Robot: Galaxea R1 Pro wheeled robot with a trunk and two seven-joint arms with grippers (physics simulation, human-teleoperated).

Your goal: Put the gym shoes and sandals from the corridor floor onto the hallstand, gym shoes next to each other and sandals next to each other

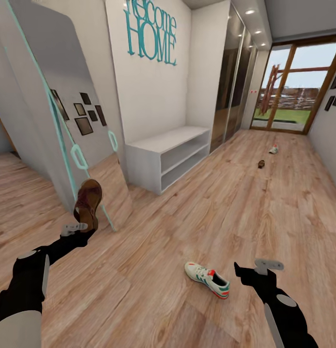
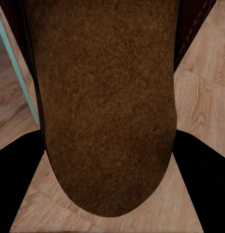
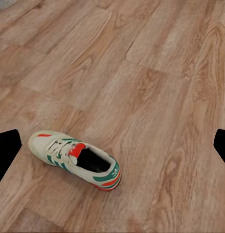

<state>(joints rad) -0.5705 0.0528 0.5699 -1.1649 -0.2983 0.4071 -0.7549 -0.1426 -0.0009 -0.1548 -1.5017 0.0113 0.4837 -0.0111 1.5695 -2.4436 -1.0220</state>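
While left pincer [image 1: 77,226] pinches a sandal [image 1: 88,202], right pincer [image 1: 264,267], spread, has gym shoe [image 1: 207,279] at half past seven, lengthwise toward it.

Looking along my right arm, I see one gym shoe [image 3: 76,159] lying upright on the corridor floor [image 3: 151,73], laces and red-orange tongue facing up. My two dark fingers [image 3: 7,150] sit at the picture's opposite edges, spread wide apart, well clear of it.
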